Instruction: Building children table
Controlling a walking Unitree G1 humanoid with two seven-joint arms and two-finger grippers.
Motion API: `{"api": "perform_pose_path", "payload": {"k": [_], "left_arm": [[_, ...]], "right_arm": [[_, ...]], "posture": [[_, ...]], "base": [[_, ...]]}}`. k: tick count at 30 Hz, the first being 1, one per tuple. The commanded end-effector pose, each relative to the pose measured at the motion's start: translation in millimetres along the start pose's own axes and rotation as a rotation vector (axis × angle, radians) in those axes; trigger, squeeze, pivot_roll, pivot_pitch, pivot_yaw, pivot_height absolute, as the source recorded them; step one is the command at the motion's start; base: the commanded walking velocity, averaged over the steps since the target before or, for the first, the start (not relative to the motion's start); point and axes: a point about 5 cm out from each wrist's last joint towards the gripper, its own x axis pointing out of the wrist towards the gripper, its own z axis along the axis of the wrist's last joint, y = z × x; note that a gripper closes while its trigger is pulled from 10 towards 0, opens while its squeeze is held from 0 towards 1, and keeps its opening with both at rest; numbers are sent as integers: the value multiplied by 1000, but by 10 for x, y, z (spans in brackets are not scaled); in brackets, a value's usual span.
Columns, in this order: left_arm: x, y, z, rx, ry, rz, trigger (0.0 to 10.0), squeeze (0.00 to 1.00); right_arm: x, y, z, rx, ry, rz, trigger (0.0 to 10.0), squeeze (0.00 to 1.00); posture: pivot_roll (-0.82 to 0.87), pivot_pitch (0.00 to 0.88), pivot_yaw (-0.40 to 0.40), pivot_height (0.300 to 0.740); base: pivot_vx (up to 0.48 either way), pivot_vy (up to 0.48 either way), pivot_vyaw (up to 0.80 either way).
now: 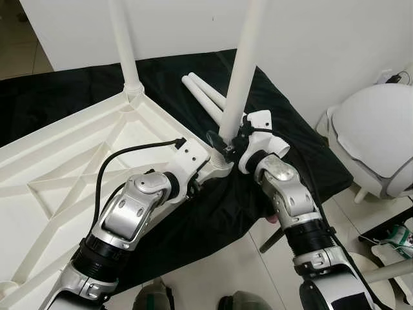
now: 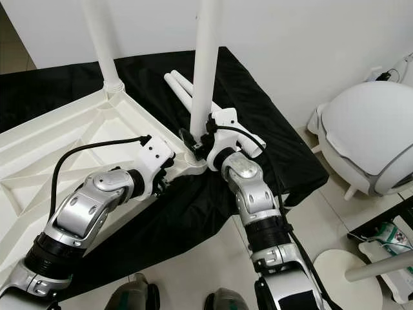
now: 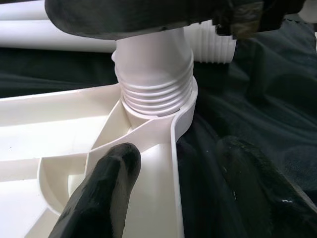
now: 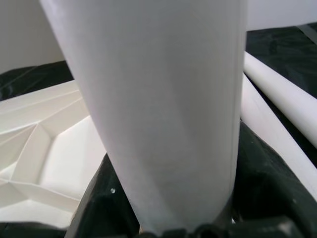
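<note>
Gripping a white table leg (image 1: pixel 240 71) low on its shaft, the right gripper (image 1: pixel 230 146) keeps the leg upright over the near corner of an upturned white tabletop (image 1: pixel 77 161) that rests on a black cloth (image 1: pixel 193 219). In the right wrist view the leg (image 4: pixel 158 114) sits squarely between the black fingers (image 4: pixel 94 208), the jaws closed against it on both sides.

Just below those jaws, the leg's ribbed threaded end (image 3: pixel 156 87) stands in the corner socket (image 3: pixel 163 116) of the tabletop, several thread rings showing above the socket's rim. The left gripper (image 3: pixel 173 183) sits at the same corner, its jaws wide: one finger (image 3: pixel 106 188) lies on the ribbed underside of the tabletop, the other (image 3: pixel 257 183) over the cloth outside the edge, with the rim running between them and neither finger pressing it.

Beyond the right jaws, two loose legs (image 1: pixel 205 97) lie side by side on the cloth. A second leg (image 1: pixel 124 45) stands upright in the far corner of the tabletop. A white round-backed chair (image 1: pixel 374 139) stands on the tiled floor (image 1: pixel 226 271), well apart on the right gripper's side.
</note>
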Motion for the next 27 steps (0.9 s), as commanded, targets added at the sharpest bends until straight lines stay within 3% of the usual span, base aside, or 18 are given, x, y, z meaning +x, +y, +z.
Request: {"api": "perform_pose_path", "payload": {"k": [1,10,16,27], "left_arm": [[-8,-13,21,14,-5,11,10000,0],[-21,-14,20,10,-5,17,10000,0],[-32,-5,16,4,-5,25,10000,0],[-34,10,24,-1,-6,32,10000,0]], "right_arm": [[-43,-65,-298,97,138,-49,10000,0],[-48,12,-290,19,102,2,10000,0],[-86,92,-331,1,113,46,10000,0],[-72,96,-332,-11,119,45,10000,0]], "posture": [[-32,0,1,740],[-23,7,-6,740],[-25,13,-6,740],[-28,24,-3,740]], "base": [[0,0,0],[0,0,0],[0,0,0],[0,0,0]]}}
